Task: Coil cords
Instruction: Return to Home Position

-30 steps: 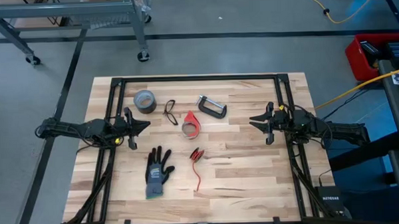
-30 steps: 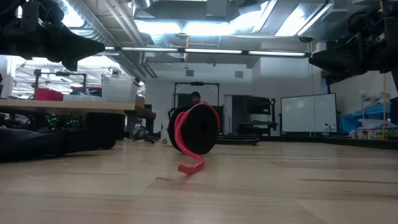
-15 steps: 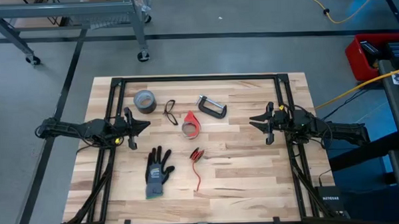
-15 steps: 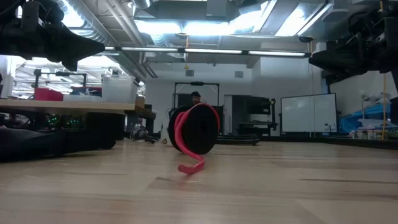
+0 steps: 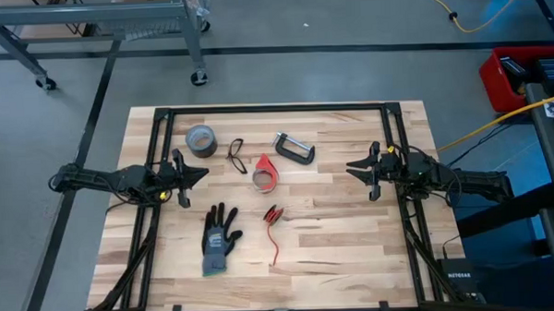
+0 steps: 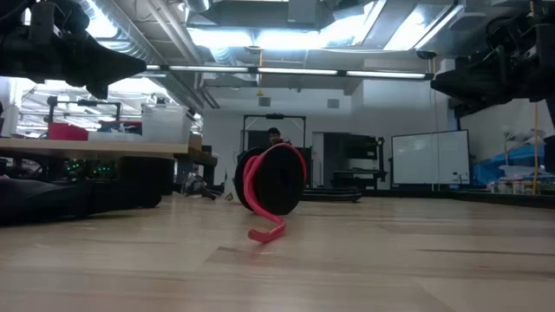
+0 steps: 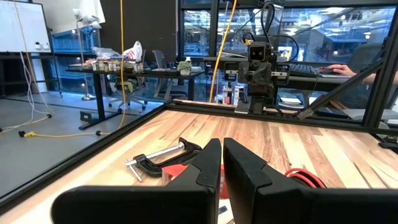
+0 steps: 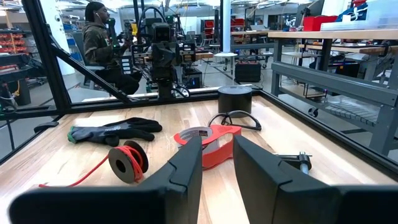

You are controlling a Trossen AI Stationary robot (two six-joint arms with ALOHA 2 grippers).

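Sitting mostly wound on its little spool near 6 o'clock of table centre, the red cord trails a loose tail, with left gripper at 9 o'clock pinched nearly closed, right gripper at 3 o'clock slightly parted, both empty.

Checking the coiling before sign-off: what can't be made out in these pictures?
Red wire: its wound turns are too small to count in the high view.
Red tape ring: in the left wrist view, mostly hidden behind the left gripper.
C-clamp: in the right wrist view, partly hidden behind the right gripper.
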